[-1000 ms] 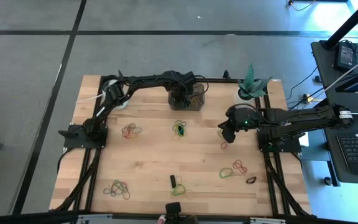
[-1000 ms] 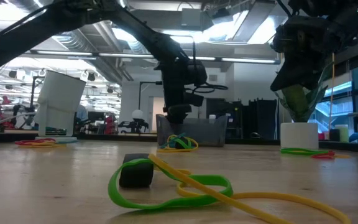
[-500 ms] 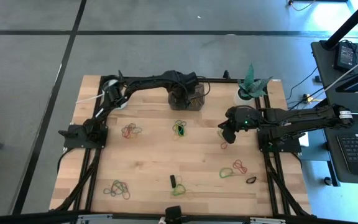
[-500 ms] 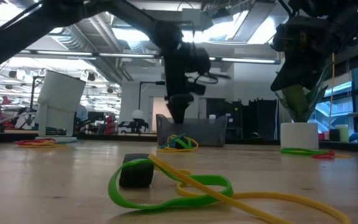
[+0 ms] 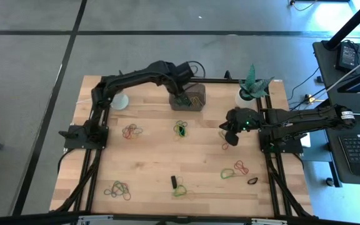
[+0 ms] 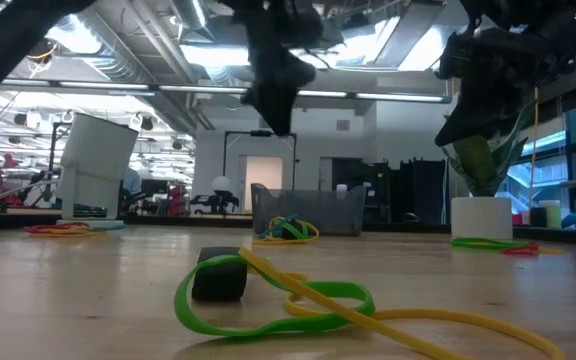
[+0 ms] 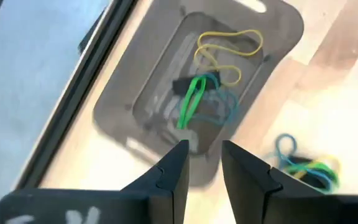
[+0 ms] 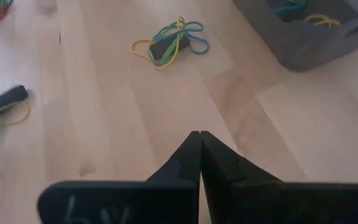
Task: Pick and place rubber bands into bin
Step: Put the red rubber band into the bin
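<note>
The grey bin stands at the table's far middle with yellow, green and blue rubber bands lying in it. My left gripper hangs open above the bin's near wall, with nothing between its fingers; in the low view my left gripper is well above the bin. Loose clusters of rubber bands lie flat on the wood, one just in front of the bin. My right gripper is shut and empty, held above the table's right half over a cluster of rubber bands.
More band clusters lie at the left, near left, near middle and near right. A white cup stands at the far left. A white plant pot stands at the far right. Black frame rails run along the table's sides.
My left gripper has risen from inside the bin to well above its rim. The bands stay in the bin. My right arm has kept its place.
</note>
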